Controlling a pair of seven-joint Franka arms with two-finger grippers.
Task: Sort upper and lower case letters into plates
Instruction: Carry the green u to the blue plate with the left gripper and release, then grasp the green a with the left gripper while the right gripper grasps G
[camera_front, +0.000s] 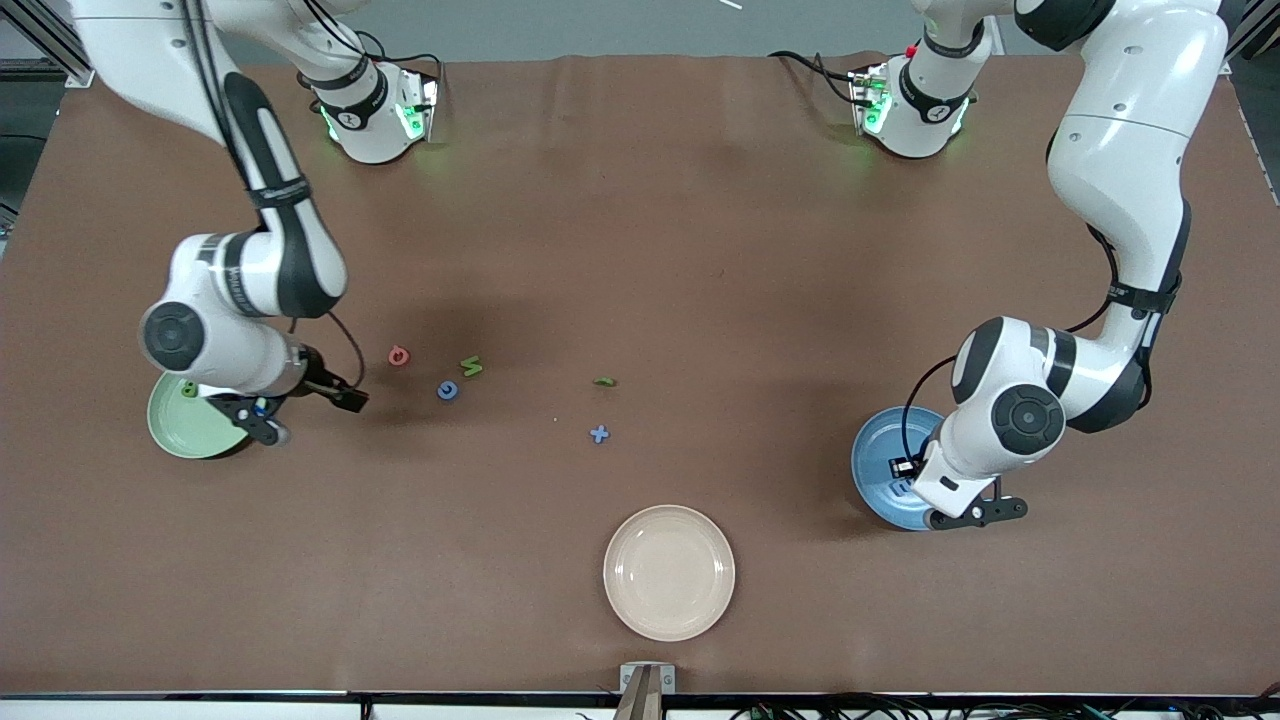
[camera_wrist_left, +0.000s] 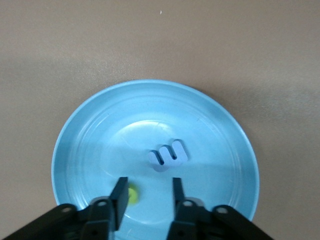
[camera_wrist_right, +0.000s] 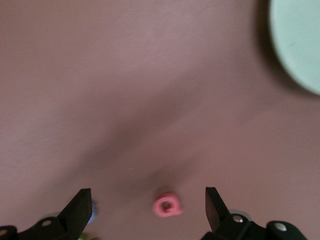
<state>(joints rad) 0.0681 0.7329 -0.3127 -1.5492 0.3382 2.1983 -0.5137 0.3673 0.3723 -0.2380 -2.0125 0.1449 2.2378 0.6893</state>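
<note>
The pale green plate (camera_front: 185, 425) lies at the right arm's end of the table with a green letter (camera_front: 188, 389) in it. My right gripper (camera_front: 305, 410) is open and empty, low over the table beside that plate. In the right wrist view the pinkish red letter (camera_wrist_right: 168, 205) lies between the open fingers, and the plate's edge (camera_wrist_right: 300, 40) shows. The red letter (camera_front: 399, 355), a green one (camera_front: 471, 367) and a blue one (camera_front: 447, 390) lie close together. My left gripper (camera_wrist_left: 147, 192) is open and empty over the blue plate (camera_wrist_left: 90, 150), which holds a pale blue letter (camera_wrist_left: 168, 155) and a yellow-green one (camera_wrist_left: 133, 195).
A green letter (camera_front: 604, 381) and a blue letter (camera_front: 599, 434) lie near the table's middle. A cream-beige plate (camera_front: 668, 571) sits nearer the front camera, close to the table's edge. The blue plate (camera_front: 880, 465) lies at the left arm's end.
</note>
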